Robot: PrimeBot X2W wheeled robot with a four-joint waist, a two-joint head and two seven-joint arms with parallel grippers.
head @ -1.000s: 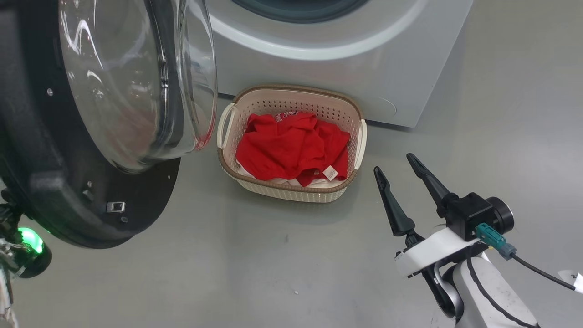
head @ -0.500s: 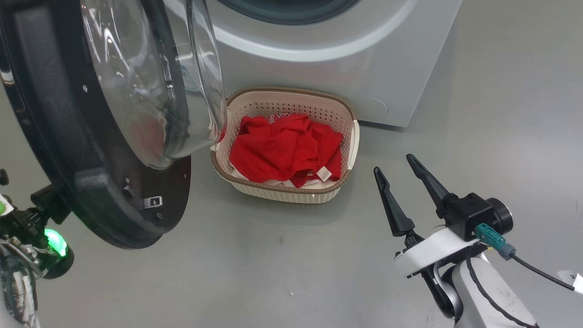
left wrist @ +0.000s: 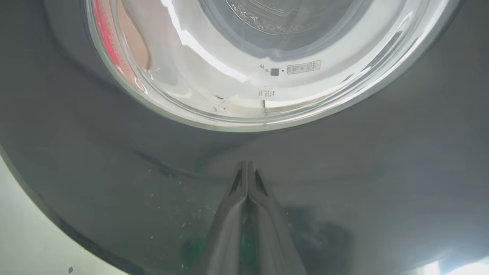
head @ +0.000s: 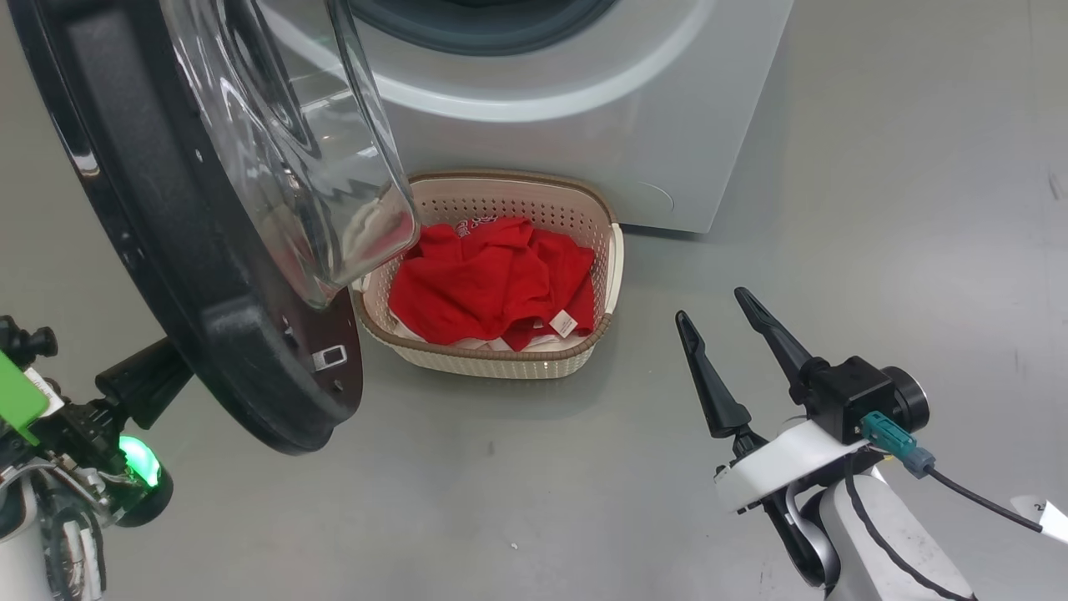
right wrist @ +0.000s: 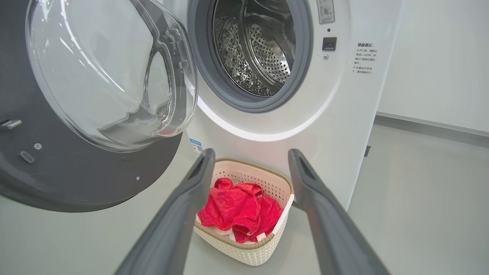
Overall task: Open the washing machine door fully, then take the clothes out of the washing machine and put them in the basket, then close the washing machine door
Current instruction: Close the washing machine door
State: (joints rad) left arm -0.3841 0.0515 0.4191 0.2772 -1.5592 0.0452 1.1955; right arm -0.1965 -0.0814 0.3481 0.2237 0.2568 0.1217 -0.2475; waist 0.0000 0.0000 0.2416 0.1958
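Jaws on the left gripper [left wrist: 247,167] are pressed together into one blade. In the left wrist view their tips sit against the glossy black outer rim of the washing machine door [head: 209,334], just below its glass window [left wrist: 244,57]; whether they truly touch or stop just short I cannot tell. The closing push turns on this relation: the door lies straight ahead of these jaws, with the machine beyond it. A push along the fingers' own line should, as I judge it, swing the door shut.

In the head view the door stands partly open, its bulging glass overlapping the left side of the basket [head: 501,367]. From the right wrist view the door seems to hang higher than the basket's rim. The basket sits on the floor [head: 517,501], close against the front of the washing machine [head: 601,150]. The clothes [head: 488,280], red with a white tag, lie heaped inside it, and the steel drum [right wrist: 254,49] looks empty, so unloading seems done.

Further right, the right gripper [head: 712,305] hovers over bare floor, well apart from basket and door, jaws spread wide and holding nothing. The left arm is plainly the nearer one to the door.
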